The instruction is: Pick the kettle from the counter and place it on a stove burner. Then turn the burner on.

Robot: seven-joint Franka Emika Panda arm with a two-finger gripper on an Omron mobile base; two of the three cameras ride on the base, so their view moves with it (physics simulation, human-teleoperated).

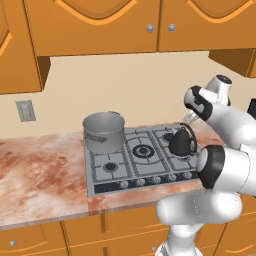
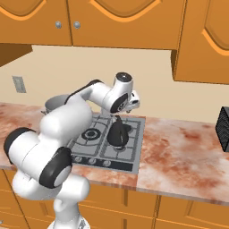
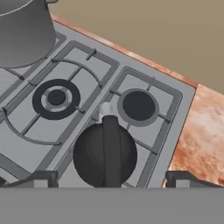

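One small squat black kettle (image 3: 105, 154) lower centre, my gripper (image 3: 106, 180) fingers spread either side, apparently released; kettle beside small round black burner (image 3: 138, 105), likely near front-right grate.

Orange wall cabinets (image 1: 95, 25) above a beige wall (image 1: 125, 85); grey outlet plate (image 1: 25, 110) at left; orange base cabinets (image 2: 179, 210) below.

Bare grates around the kettle (image 3: 105, 155), big grey pot (image 1: 103, 131) at the cooktop's far-left corner.
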